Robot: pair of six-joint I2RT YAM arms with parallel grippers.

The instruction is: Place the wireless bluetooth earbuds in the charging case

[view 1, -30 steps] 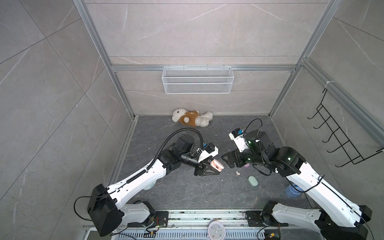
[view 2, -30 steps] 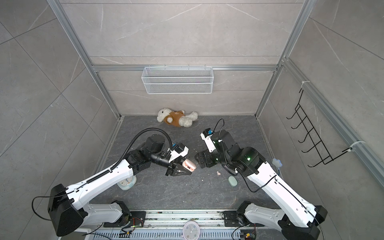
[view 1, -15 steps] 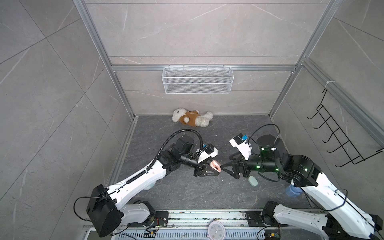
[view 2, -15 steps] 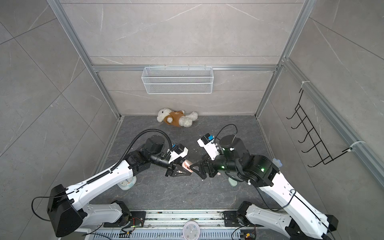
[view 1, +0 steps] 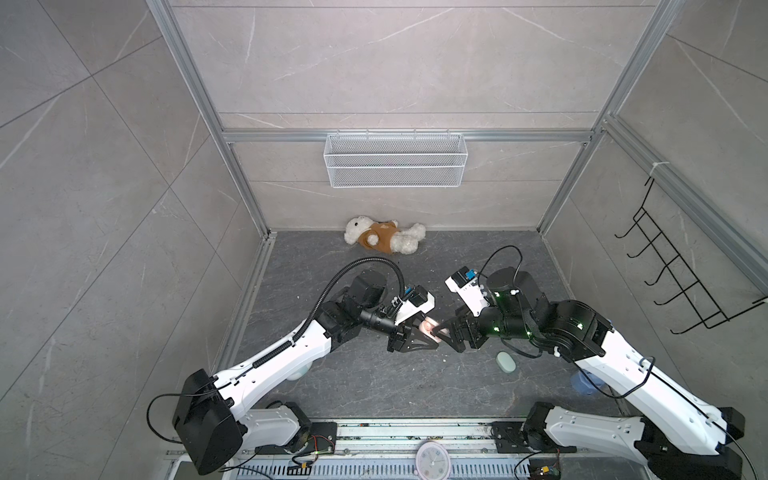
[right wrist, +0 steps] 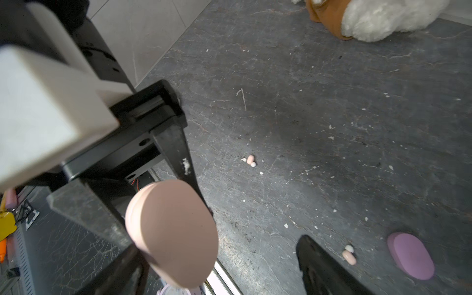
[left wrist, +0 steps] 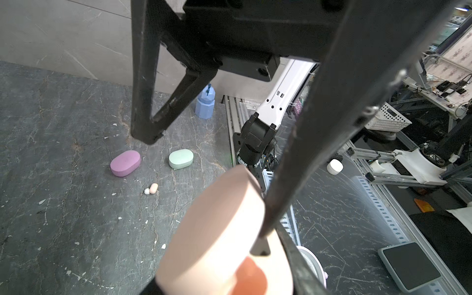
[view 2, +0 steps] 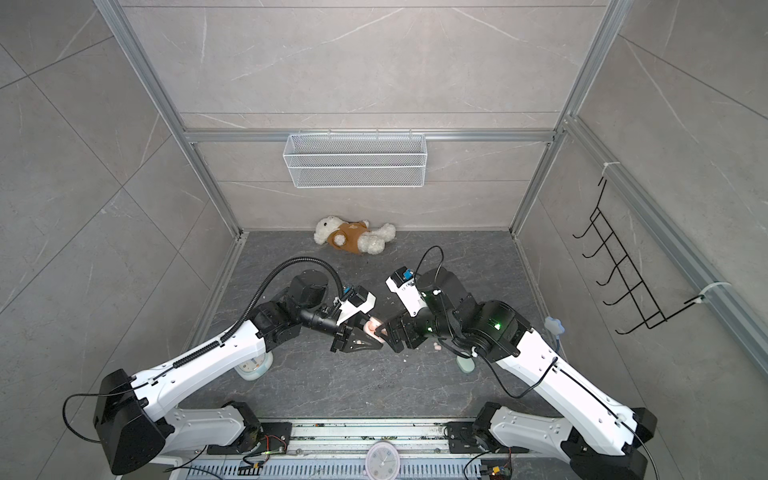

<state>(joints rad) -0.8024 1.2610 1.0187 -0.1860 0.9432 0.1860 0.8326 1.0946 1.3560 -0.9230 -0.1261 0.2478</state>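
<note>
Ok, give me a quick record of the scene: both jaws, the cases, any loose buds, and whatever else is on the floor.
left jaws: shut on peach case, held off the floor
right jaws: open, one finger touching peach case
lilac case: closed, on floor
mint case: closed, on floor, apart from lilac case
peach buds: two loose on floor, the second near lilac case
other: teddy by back wall
</note>
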